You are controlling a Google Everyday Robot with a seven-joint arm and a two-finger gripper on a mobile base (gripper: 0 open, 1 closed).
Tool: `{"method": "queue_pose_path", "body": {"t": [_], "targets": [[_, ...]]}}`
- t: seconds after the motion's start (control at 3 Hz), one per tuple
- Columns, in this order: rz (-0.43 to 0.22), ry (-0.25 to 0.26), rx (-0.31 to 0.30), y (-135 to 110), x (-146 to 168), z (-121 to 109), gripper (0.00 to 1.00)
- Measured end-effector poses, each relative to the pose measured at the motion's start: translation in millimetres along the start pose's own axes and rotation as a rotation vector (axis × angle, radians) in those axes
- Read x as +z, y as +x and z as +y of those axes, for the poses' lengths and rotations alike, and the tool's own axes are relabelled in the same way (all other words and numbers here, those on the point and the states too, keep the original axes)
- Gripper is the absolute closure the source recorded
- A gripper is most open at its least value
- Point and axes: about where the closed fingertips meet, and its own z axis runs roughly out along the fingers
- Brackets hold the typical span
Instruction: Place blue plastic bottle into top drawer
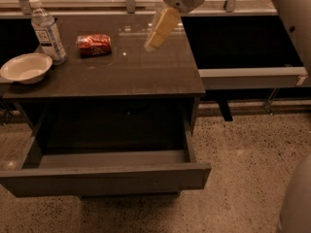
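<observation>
- The blue plastic bottle (47,33) stands upright at the far left of the desk (146,76), untouched, just behind the white bowl (25,68) and left of the crushed red can (94,44)
- The claw (154,38) hangs over the far middle of the desk, well apart from the bottle and carrying nothing; whether it is released or clenched cannot be told
- The top drawer (104,176) is pulled out toward the near side, below the desk's front edge, so the placing spot is ready and the pick-up is not yet begun
- Likely first risk: a straight reach leftward passes over the can, and a low approach could knock or roll it into the bottle
- Second risk: the bowl sits so close to the bottle's near side that a grasp from that side could hit its rim and push bowl or bottle off the left edge
- Third risk: the bottle looks tall and light, so a glancing touch high up may topple it, and a hard squeeze on thin ribbed plastic may let it slip
- Last risk: the drawer looks shallow, so a bottle lowered too near the desk's front edge could catch on it
</observation>
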Motion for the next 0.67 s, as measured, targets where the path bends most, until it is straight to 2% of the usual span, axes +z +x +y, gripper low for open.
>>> {"method": "queue_pose_path", "body": {"t": [0.33,0.67], "targets": [[-0.143,0.052,0.003,-13.9,56.4,-35.9,0.00],[-0.280,0.066,0.005,-39.4,116.9,-66.7,0.00]]}}
